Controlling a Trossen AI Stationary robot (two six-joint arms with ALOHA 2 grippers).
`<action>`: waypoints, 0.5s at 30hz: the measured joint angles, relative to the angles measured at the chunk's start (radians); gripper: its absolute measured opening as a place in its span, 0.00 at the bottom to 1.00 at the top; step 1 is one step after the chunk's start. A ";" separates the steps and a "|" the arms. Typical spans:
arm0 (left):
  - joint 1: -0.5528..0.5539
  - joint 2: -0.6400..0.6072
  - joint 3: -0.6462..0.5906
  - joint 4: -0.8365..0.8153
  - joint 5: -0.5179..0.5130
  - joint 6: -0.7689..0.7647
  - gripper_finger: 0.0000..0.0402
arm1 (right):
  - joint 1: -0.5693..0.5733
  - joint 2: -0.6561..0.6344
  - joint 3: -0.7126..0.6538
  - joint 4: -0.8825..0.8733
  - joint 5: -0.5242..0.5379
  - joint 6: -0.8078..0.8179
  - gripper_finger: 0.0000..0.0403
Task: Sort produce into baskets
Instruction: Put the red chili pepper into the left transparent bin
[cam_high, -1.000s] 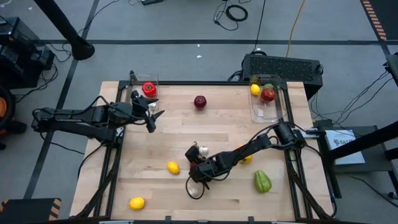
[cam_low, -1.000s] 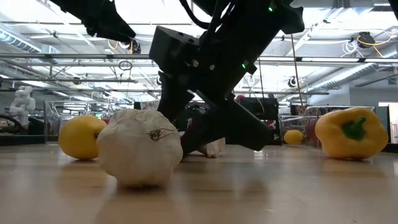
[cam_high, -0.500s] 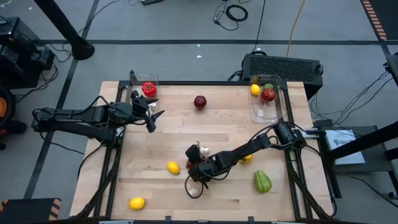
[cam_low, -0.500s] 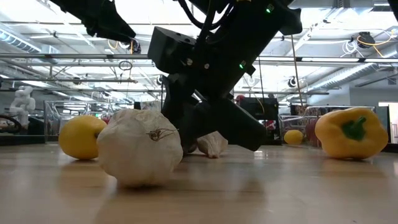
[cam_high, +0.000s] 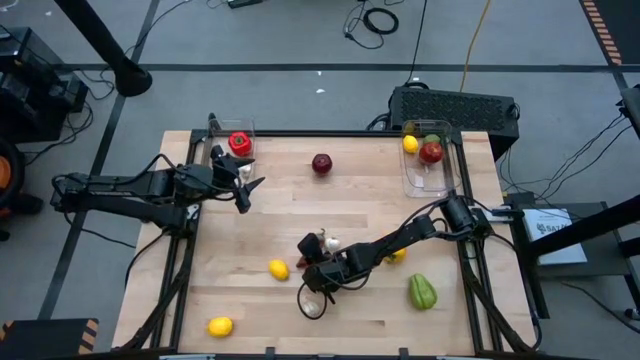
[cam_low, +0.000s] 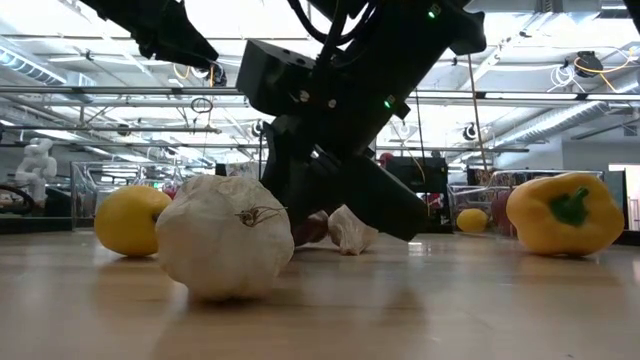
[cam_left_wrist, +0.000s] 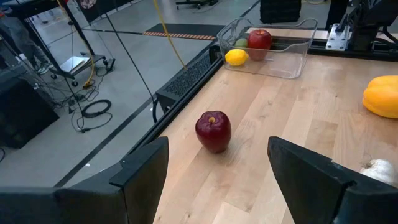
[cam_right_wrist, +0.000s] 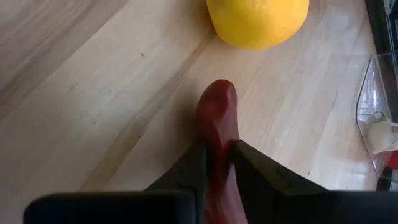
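One red chili (cam_right_wrist: 219, 121) is sitting pinched between the right gripper (cam_right_wrist: 217, 155)'s two dark fingers, low on the table (cam_high: 300, 210) near the centre of the high view, its tip pointing toward a lemon (cam_right_wrist: 258, 22) just beyond. The fingers are clamping it along its narrow body, likely because so thin a piece would slip from a looser grip. A small garlic (cam_low: 347, 228) is lying just beside the gripper, and a larger garlic bulb (cam_low: 225, 238) is filling the low view's left foreground. The left gripper (cam_left_wrist: 217, 168) is waiting over the table's upper left, jaws spread and holding nothing, with a red apple (cam_left_wrist: 213, 130) ahead of it. Two clear baskets are standing at the far corners, left (cam_high: 247, 128) and right (cam_high: 447, 175).
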 joint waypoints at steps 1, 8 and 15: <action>0.000 0.000 0.000 0.000 0.000 0.000 0.70 | 0.000 0.000 0.004 -0.004 0.003 -0.005 0.16; 0.000 0.000 0.000 0.000 0.000 0.003 0.70 | 0.009 -0.001 0.069 -0.016 0.047 -0.013 0.13; 0.000 0.000 0.000 0.004 0.000 0.005 0.70 | 0.026 -0.001 0.174 -0.068 0.108 -0.014 0.13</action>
